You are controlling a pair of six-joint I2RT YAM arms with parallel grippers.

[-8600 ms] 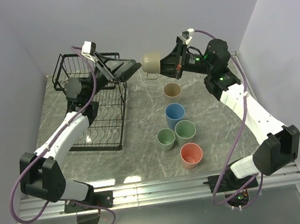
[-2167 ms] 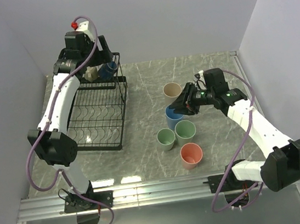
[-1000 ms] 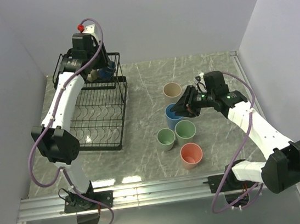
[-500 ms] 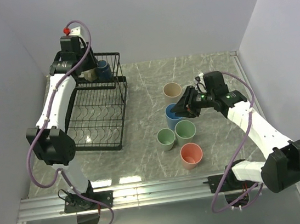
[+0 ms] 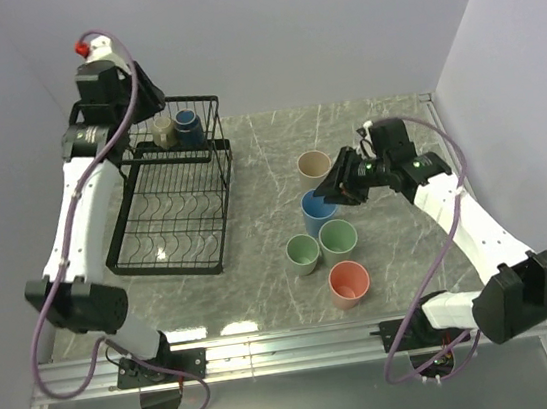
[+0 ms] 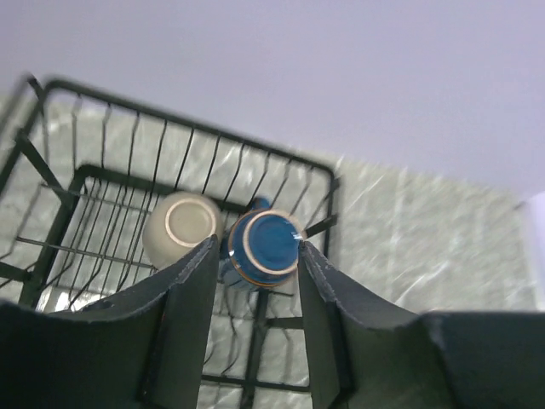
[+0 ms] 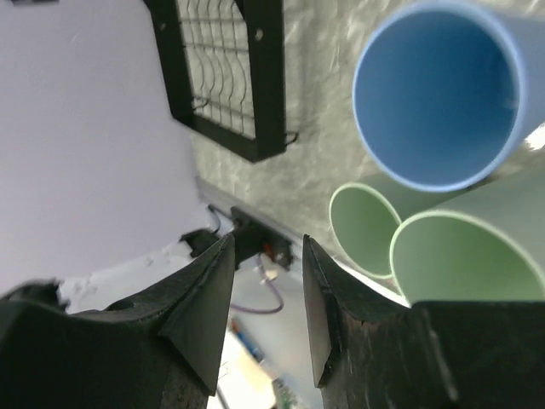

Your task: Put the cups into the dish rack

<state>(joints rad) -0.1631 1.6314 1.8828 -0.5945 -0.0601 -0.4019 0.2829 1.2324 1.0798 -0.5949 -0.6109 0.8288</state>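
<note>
The black dish rack [image 5: 168, 214] stands at the left. Its basket tier [image 6: 197, 133] holds a beige mug [image 5: 163, 130] [image 6: 180, 225] and a dark-blue cup [image 5: 187, 127] [image 6: 266, 247], both bottom up. My left gripper [image 5: 145, 105] [image 6: 255, 245] hangs above and left of the basket, open, with nothing between its fingers. A beige tumbler [image 5: 314, 166], a light blue one [image 5: 317, 211] [image 7: 438, 94], two pale green [image 5: 303, 253] [image 5: 339, 239] and a salmon one [image 5: 349, 282] stand upright mid-table. My right gripper [image 5: 327, 194] [image 7: 266, 243] hovers open just right of the light blue tumbler's rim, holding nothing.
The rack's long tier with curved slots [image 5: 177, 202] is bare. Grey walls close in the back and both sides. A metal rail [image 5: 292, 343] runs along the near edge by the arm bases.
My left arm has moved back to the left, away from the basket, leaving the dark-blue cup there beside the mug. My right gripper has come well down by the light blue tumbler.
</note>
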